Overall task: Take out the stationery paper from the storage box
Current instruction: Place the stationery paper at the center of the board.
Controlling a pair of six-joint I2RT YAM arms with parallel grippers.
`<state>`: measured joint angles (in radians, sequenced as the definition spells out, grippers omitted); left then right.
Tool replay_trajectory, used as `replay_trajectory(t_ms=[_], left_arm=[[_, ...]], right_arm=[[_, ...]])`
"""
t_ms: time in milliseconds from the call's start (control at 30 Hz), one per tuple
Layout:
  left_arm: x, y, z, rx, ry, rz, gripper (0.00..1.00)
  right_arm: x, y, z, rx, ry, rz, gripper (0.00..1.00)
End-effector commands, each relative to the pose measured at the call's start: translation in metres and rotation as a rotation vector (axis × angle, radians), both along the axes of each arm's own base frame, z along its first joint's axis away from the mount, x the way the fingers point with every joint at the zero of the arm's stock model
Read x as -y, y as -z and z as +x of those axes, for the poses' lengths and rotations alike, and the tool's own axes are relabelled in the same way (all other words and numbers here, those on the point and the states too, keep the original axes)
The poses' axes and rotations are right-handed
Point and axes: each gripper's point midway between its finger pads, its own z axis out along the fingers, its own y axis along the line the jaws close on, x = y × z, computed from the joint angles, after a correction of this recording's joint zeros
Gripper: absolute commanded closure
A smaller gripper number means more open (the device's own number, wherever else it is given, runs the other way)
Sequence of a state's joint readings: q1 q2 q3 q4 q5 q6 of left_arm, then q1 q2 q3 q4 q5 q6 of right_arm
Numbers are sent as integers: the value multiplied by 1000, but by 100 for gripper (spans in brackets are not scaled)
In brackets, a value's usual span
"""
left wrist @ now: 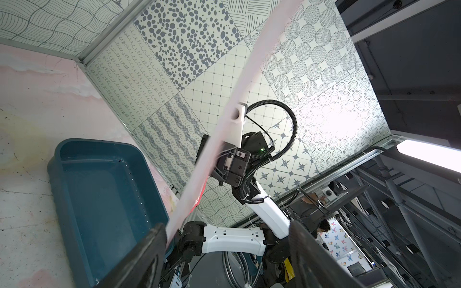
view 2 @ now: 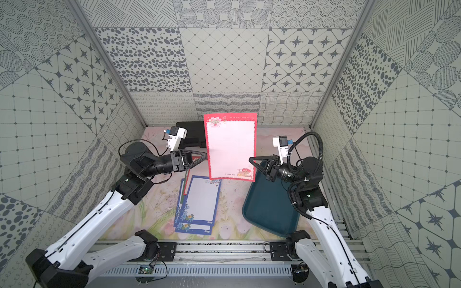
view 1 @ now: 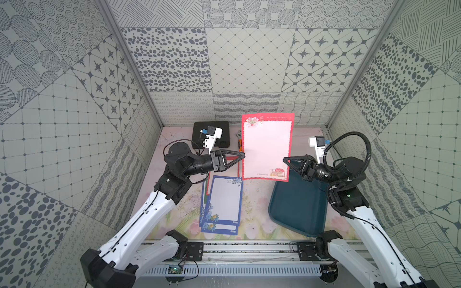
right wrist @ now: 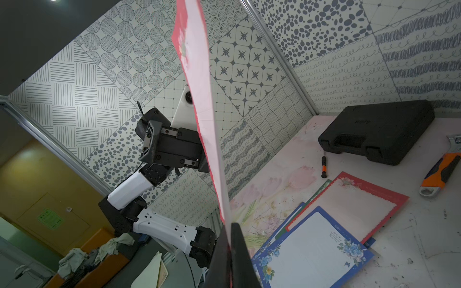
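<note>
The right gripper [view 1: 287,160] is clamped on the right edge of the red sheet [view 1: 267,147] and holds it upright in the air between the arms, by the far corner of the box [view 1: 296,209]. The left gripper [view 1: 241,156] is at the sheet's left edge with its jaws apart, and one finger [left wrist: 146,253] touches the paper. More sheets [view 1: 224,199] lie stacked on the table beside the box. Behind them lie a case [right wrist: 379,129], a screwdriver [right wrist: 323,167] and a knife [right wrist: 439,174].

The walls [view 1: 249,62] around the desk [view 1: 254,207] are showing dots, stars and wavy lines. Pale pink flowers are covering the desk. Shiny metal posts [view 1: 131,64] are standing in the corners. A long light [left wrist: 429,154] is shining.
</note>
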<state>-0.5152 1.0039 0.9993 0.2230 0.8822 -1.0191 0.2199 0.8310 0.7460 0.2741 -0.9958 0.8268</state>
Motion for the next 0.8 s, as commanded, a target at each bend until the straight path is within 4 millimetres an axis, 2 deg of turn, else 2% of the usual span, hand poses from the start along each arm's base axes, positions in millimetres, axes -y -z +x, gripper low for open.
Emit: replay_trajectory(t_ms=[0,133,200,300,400,467,533,567,600,667,767], left_arm=[[1,-14,2,68,-2,-41,21],[10,6,14,5,-11,20,24],[16,18,20,-32,-7,45,31],[20,38,29,-72,-20,88,51],[16,56,34,-96,-71,146,66],[11,67,35,-104,-106,194,83],[6,76,34,-108,-127,234,95],[4,81,34,-113,-134,254,100],[3,85,33,-117,-138,271,100],[0,95,32,-135,-134,312,100],[-7,117,33,-177,-142,390,100]], right_arm=[[-6,-19,-11,67,-41,43,100],[-15,-10,-14,42,-85,25,100],[-18,-6,-13,26,-98,20,100],[-20,2,-12,10,-103,1,100],[-18,18,-8,-25,-62,-46,100],[-16,30,-3,-55,-23,-78,96],[-14,40,2,-92,7,-96,82],[-14,44,3,-107,14,-100,80],[-14,46,5,-119,19,-102,74],[-13,51,10,-148,35,-116,47],[-9,61,20,-184,95,-174,34]])
